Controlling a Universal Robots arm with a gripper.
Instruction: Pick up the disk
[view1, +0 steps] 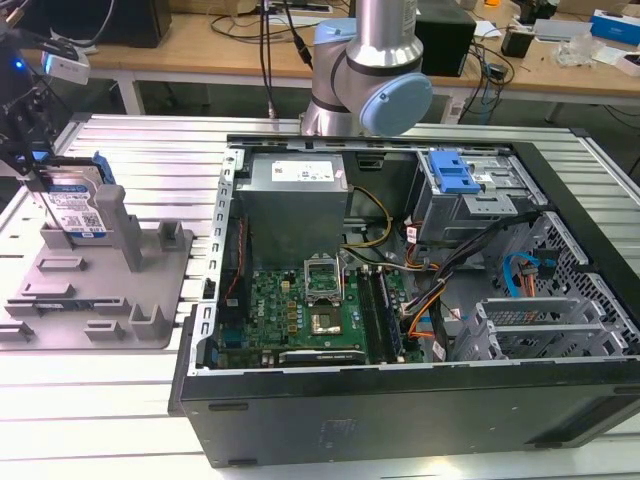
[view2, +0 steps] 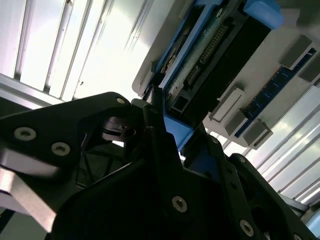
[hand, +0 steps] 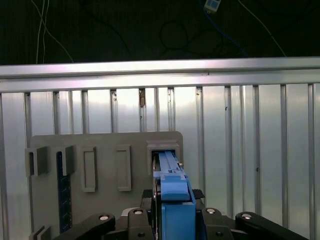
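I can read no text here. The disk (view1: 68, 188) clamped in my pincer (view1: 42, 200) carries a white-and-blue label (view1: 82, 215) on its face, with lines of dark print too small to make out. Well away from my pincer, inside the open computer case (view1: 400, 405), the grey power supply (view1: 295, 215) has a white sticker (view1: 300, 172) along its top; its print is likewise unreadable. The pale patch (view1: 490, 180) on the drive cage (view1: 470, 205) beyond it gives me nothing either.

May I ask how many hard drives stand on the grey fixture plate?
1: the disk stands upright at the fixture plate's far corner, on the exterior view's left.
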